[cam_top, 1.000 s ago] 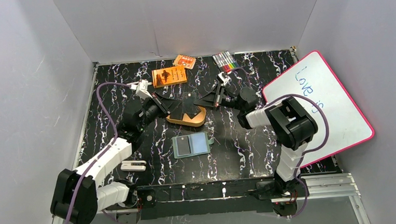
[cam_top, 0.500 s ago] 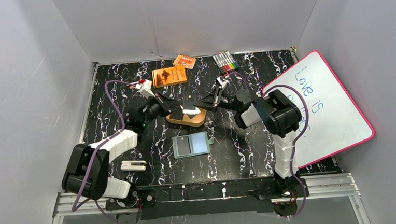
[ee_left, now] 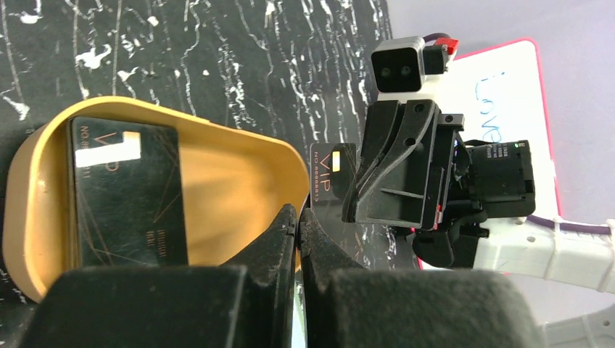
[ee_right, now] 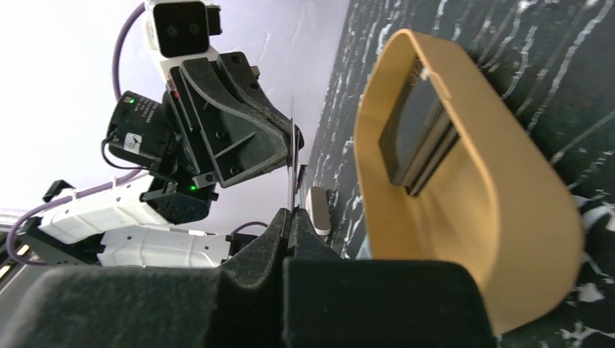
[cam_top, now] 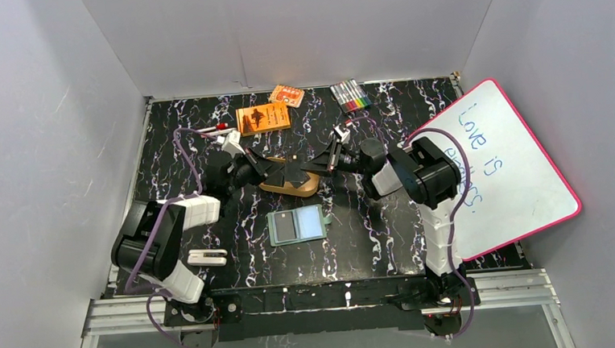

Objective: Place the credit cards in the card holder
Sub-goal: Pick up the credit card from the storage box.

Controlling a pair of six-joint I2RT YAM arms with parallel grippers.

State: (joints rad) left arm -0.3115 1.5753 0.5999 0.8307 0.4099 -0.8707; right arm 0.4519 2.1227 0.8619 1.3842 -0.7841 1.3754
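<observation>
Our left gripper (ee_left: 297,217) is pinched narrow on the edge of a black card above the tan tray. A stack of black cards (ee_left: 127,196) lies flat inside the tray. Our right gripper (ee_right: 292,217) is closed tight on the same black card (ee_left: 330,174), which it holds face up above the tray.

Seen from above, the left tool (cam_top: 286,173) and right tool (cam_top: 309,167) cover much of the tan tray (cam_top: 289,189). In the right wrist view, the gripped credit card (ee_right: 292,152) shows edge-on, its face unseen.
</observation>
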